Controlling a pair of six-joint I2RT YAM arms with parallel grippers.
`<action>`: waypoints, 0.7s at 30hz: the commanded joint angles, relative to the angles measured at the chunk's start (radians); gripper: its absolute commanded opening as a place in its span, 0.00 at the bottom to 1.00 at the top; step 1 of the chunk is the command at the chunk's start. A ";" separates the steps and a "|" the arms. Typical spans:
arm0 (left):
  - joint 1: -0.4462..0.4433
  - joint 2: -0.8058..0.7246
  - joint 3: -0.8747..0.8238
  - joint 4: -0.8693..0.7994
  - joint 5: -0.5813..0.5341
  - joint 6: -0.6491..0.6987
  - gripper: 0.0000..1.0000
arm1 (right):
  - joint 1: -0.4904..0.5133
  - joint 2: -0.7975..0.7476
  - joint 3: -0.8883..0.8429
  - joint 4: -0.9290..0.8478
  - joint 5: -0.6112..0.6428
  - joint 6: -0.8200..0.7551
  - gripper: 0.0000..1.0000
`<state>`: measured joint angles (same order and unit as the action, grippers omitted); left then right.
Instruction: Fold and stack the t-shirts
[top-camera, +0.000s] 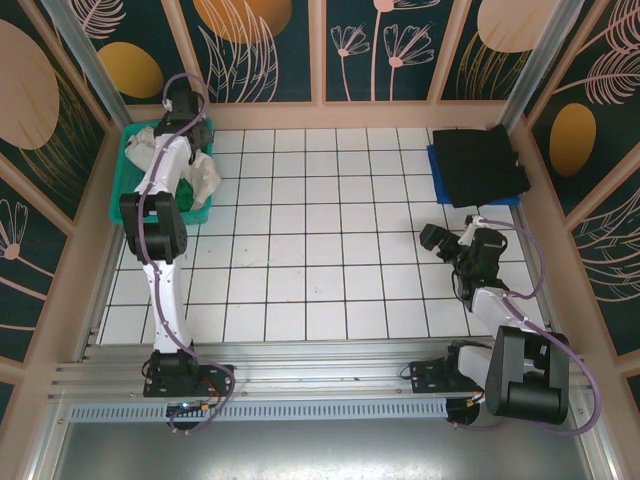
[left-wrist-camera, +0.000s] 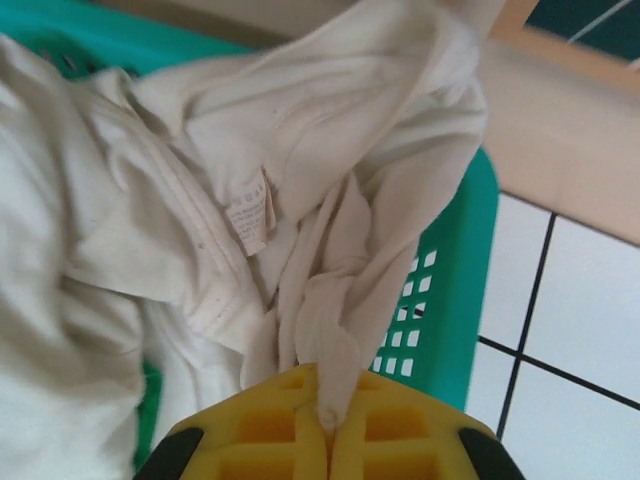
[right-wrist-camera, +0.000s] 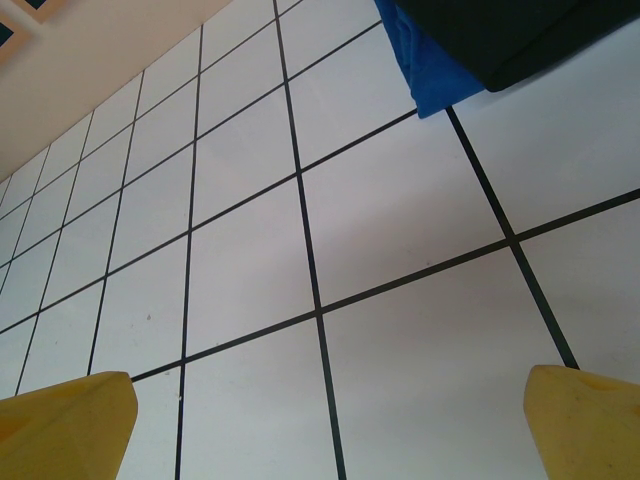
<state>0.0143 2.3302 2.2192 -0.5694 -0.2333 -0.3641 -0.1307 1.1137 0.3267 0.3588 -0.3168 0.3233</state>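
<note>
- My left gripper (left-wrist-camera: 328, 420) is pressed together on a twisted fold of the cream-white shirt (left-wrist-camera: 150, 200); the cloth runs straight up from between the yellow fingers.
- The rest of that shirt lies bunched in the teal basket (left-wrist-camera: 450, 270), with one flap draped over the basket's rim (a small white care label faces the wrist camera).
- From the top camera, the basket sits at the far left corner of the tiled table (top-camera: 320, 250), with the left arm reaching into it.
- My right gripper (right-wrist-camera: 330, 430) is spread wide and holds nothing, hanging over bare white tiles.
- The black shirt (top-camera: 485, 165) lies folded at the far right corner, on top of a blue cloth (top-camera: 437, 170) whose edge peeks out on the left.
- The right gripper is near that pile, not touching it.
</note>
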 joint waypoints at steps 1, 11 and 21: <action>0.001 -0.224 0.074 0.017 -0.066 0.042 0.00 | 0.004 0.001 0.023 0.013 -0.027 -0.001 0.99; 0.001 -0.534 0.025 0.127 0.006 0.071 0.00 | 0.005 0.003 0.021 0.031 -0.069 0.016 0.99; -0.045 -0.659 0.110 0.388 0.575 -0.091 0.00 | 0.006 -0.042 0.043 -0.012 -0.103 0.036 0.99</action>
<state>0.0036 1.7004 2.2608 -0.3462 0.1150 -0.3878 -0.1307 1.1080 0.3309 0.3523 -0.3923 0.3382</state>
